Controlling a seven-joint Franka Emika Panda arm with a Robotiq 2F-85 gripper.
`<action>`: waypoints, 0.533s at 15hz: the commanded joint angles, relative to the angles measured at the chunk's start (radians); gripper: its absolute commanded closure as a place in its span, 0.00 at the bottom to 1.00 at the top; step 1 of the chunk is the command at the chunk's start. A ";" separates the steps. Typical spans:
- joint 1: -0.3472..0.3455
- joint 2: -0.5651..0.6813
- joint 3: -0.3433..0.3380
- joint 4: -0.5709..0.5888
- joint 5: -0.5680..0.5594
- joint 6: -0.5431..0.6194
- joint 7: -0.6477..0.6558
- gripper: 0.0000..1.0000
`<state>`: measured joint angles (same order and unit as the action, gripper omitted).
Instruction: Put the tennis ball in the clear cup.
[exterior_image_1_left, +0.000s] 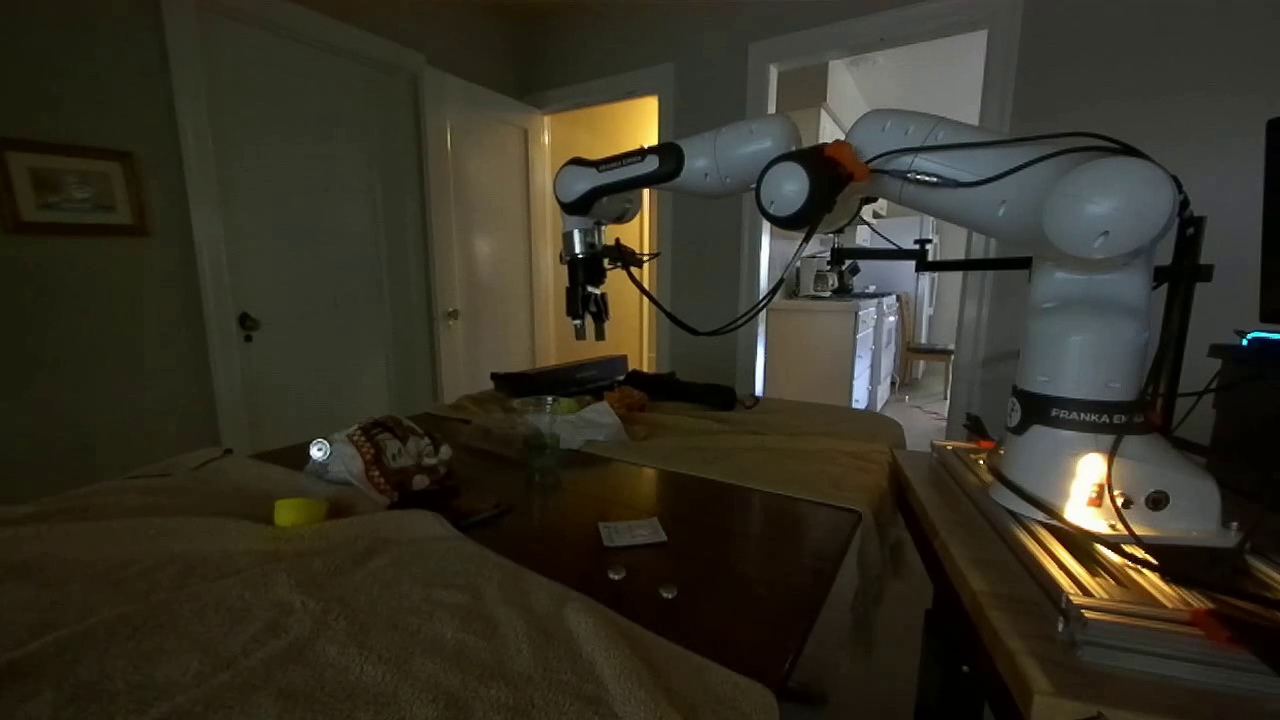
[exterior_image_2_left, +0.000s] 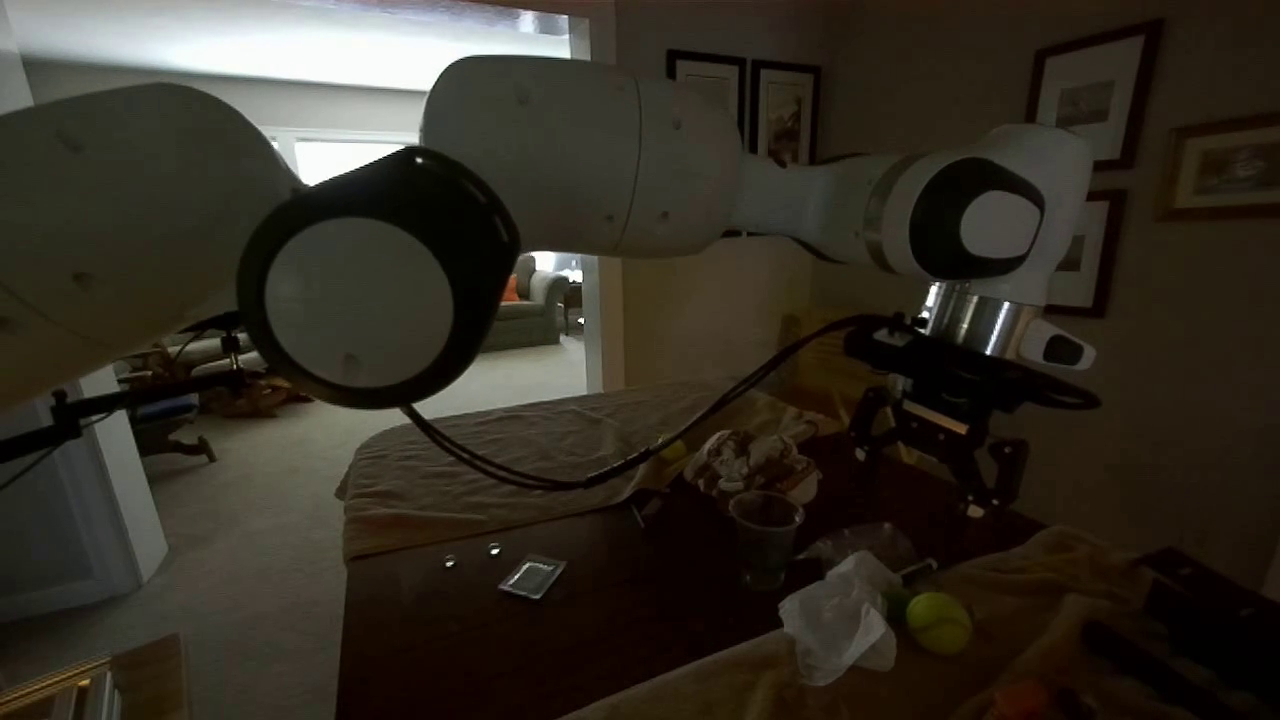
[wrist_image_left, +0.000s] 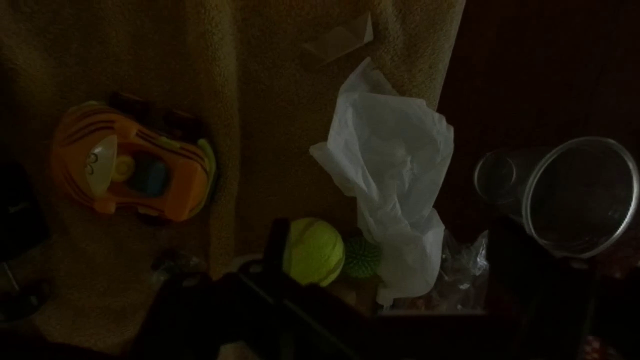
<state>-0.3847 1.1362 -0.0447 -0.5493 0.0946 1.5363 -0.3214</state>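
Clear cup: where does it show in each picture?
In an exterior view: clear cup, left of centre, lower half.
In an exterior view: clear cup, right of centre, lower half.
In the wrist view: clear cup, right edge, mid-height.
Shared landmark: crumpled white sheet, near it in all three.

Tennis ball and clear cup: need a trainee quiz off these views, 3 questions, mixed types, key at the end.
1. Multiple choice. In the wrist view, what lies right beside the tennis ball?
a) an orange toy car
b) a spiky green ball
c) a flat square packet

2. True or false. In an exterior view, the clear cup stands upright on the table.

3. Fill in the blank. The gripper hangs in the air with its jaws ____.

Key: 1 b; 2 true; 3 open, with nothing held between them.
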 joint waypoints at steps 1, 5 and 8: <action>0.002 0.027 -0.023 0.019 -0.012 0.021 0.049 0.00; -0.004 0.057 -0.049 0.025 -0.014 0.010 0.055 0.00; -0.011 0.088 -0.061 0.034 -0.012 0.015 0.034 0.00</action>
<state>-0.3921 1.1870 -0.0966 -0.5492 0.0922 1.5451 -0.2938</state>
